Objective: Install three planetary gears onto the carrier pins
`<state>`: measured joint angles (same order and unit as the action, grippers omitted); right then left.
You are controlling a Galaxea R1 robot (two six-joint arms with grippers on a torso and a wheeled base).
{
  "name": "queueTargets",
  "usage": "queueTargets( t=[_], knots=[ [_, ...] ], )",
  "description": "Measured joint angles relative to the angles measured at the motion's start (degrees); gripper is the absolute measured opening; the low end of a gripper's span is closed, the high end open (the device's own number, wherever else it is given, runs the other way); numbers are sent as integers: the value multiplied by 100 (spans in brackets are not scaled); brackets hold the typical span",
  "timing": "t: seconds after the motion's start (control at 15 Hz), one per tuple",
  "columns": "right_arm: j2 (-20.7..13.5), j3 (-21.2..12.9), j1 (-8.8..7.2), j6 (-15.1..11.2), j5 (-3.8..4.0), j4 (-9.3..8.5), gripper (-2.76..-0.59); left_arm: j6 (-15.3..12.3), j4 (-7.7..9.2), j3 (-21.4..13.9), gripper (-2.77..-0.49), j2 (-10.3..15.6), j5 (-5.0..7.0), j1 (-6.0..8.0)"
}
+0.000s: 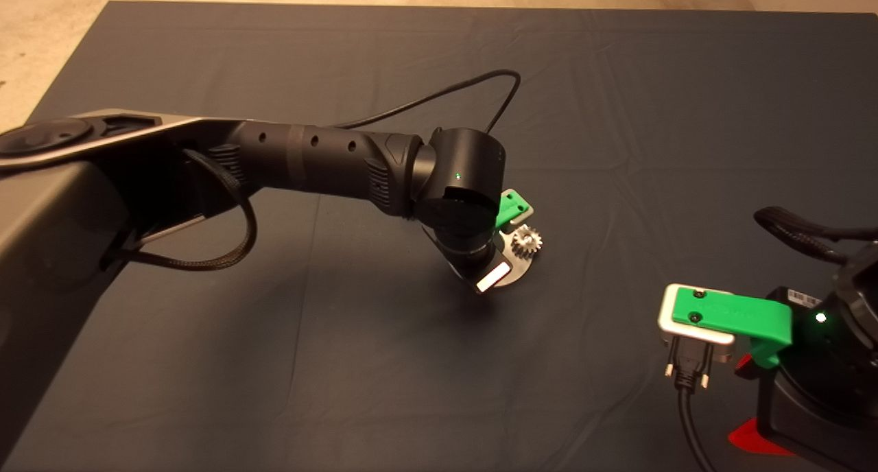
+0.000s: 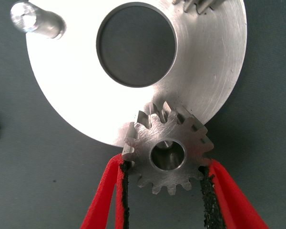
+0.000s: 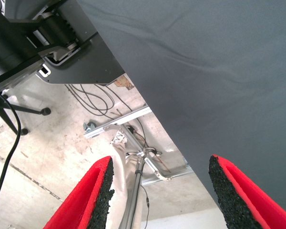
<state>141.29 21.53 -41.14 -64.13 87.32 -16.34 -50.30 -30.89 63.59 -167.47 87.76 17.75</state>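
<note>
The planetary gear (image 2: pixel 169 153) sits clamped between the black pads of the left gripper (image 2: pixel 168 191), its jaws closed on its toothed flanks, and it hangs over the rim of the carrier disc (image 2: pixel 214 71). Through the gear's centre hole a bit of a carrier pin (image 2: pixel 168 149) shows, off to one side of the bore rather than centred, so the gear looks not quite lined up, or only partly seated. A second gear (image 1: pixel 527 240) already rests on the disc in the head view, and one bare pin (image 2: pixel 35 21) stands at the disc's far rim. The disc lies near the middle of the tabletop (image 1: pixel 617 115), well away from every edge.

The main risk, as I judge it, is the bore catching on the pin's top edge: pressing down while offset could tilt the gear, jam it, or shove the loose disc across the mat. The pads grip only tooth tips, so the gear could twist or slip out. Its teeth might also clash with the seated neighbour.

The right gripper (image 3: pixel 159 191) waits at the tabletop's near right edge, jaws partly open and empty
</note>
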Motion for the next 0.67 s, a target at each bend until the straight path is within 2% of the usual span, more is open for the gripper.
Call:
queueTargets(
  t=[0.33, 0.67],
  knots=[
    [-2, 0, 0, 0, 0, 0, -189, 0, 5, 44, -249, -2, -41, -127],
    [-2, 0, 0, 0, 2, 0, -189, 2, 2, 61, -247, -2, -48, -139]
  ],
)
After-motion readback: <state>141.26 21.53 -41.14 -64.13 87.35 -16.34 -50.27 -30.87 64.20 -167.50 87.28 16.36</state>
